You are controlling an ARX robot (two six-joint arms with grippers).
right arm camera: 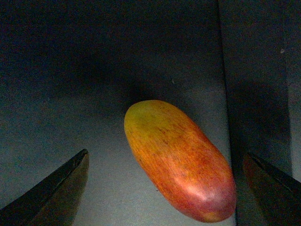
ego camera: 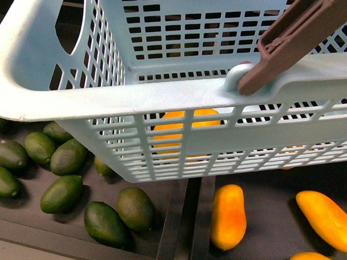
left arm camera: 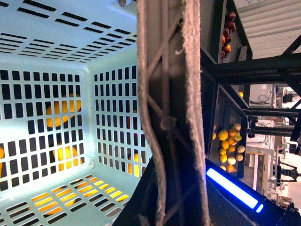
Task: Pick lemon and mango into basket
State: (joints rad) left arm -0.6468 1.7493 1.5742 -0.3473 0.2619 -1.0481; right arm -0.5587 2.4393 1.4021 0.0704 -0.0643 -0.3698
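The light teal basket [ego camera: 135,97] hangs tilted and fills the upper front view, its brown handle [ego camera: 296,37] raised at the right. My left gripper [left arm camera: 171,197] is shut on the basket's brown handle strip [left arm camera: 169,94]. From the left wrist view the basket's slotted floor [left arm camera: 51,202] looks bare. The mango [right arm camera: 178,160], red with an orange-yellow end, lies on a dark grey surface. My right gripper [right arm camera: 165,155] is open around it, one dark finger [right arm camera: 56,193] on each side and not touching. I cannot pick out the lemon for certain.
Below the basket, several dark green oval fruits [ego camera: 63,192] lie in the left bin. Long yellow-orange fruits [ego camera: 227,214] lie in the right bin, past a dark divider [ego camera: 184,221]. Yellow fruit shows through the basket slots [ego camera: 179,127]. A far shelf holds round yellow fruits [left arm camera: 228,143].
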